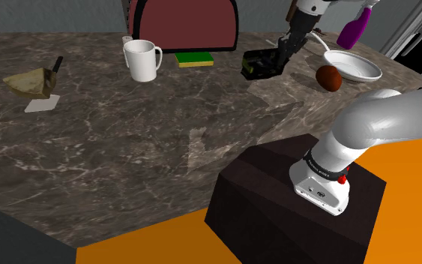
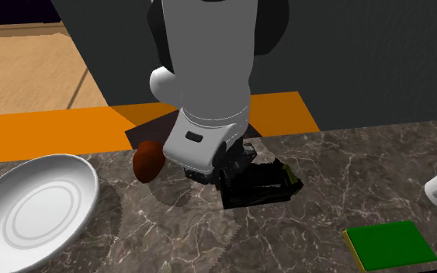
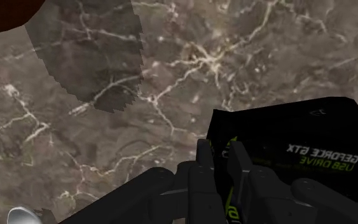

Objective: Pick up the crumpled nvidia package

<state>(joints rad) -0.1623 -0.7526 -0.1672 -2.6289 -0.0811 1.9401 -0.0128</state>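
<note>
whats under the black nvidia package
The black package lies on the brown marbled countertop, which shows around it. Whatever is directly beneath is covered by the package itself, and the gripper also hides part of its edge.

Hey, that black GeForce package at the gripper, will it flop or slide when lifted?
Probably light and somewhat floppy: the black package looks crumpled and lies low. It may sag or slip, since the gripper clasps only its edge.
</note>
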